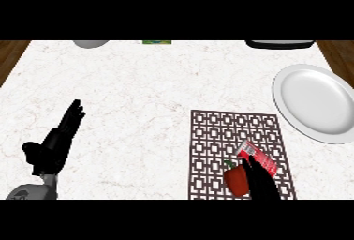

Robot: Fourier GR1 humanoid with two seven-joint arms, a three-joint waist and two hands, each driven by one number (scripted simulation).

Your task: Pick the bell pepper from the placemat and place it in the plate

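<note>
Red bell pepper [236, 182] at the placemat's [214, 136] near edge; right hand [262, 183] alongside, fingers straight, seemingly ready to close round it; left hand [58, 141] rests open; plate [314, 103] at the worktop's right edge

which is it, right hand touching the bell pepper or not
Cannot tell: head view shows the right hand overlapping the bell pepper, height hidden.
</note>
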